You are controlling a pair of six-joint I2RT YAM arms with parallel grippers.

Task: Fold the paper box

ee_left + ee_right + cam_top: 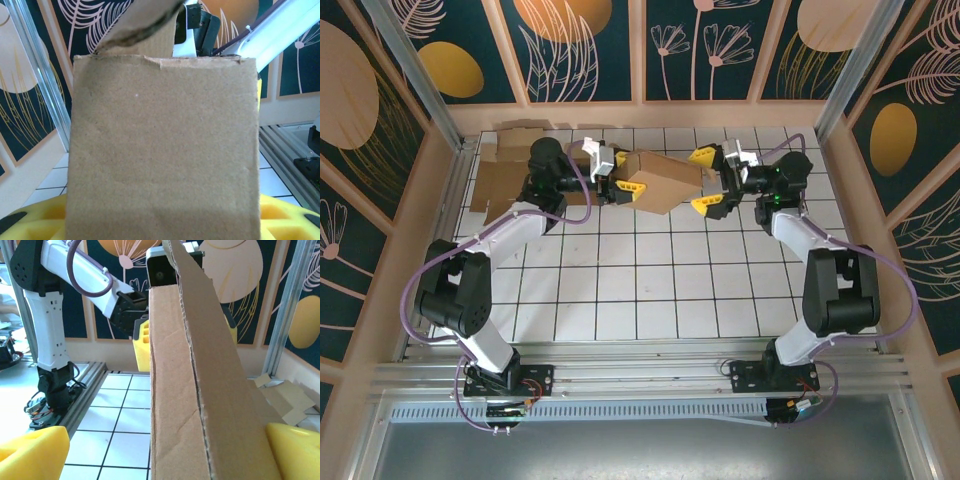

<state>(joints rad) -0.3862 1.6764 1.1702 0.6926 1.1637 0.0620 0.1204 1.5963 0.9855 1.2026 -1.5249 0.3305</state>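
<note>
Grasping the paper box point(665, 180) aloft with the left claw point(625, 174); straddling its far end, released, with the right claw point(706, 181).

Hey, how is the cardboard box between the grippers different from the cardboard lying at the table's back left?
The paper box is held up in the air by the left gripper; the flat cardboard lies on the table, untouched. The paper box has folded-up sides; the flat cardboard looks unfolded. Both are plain brown cardboard.
</note>
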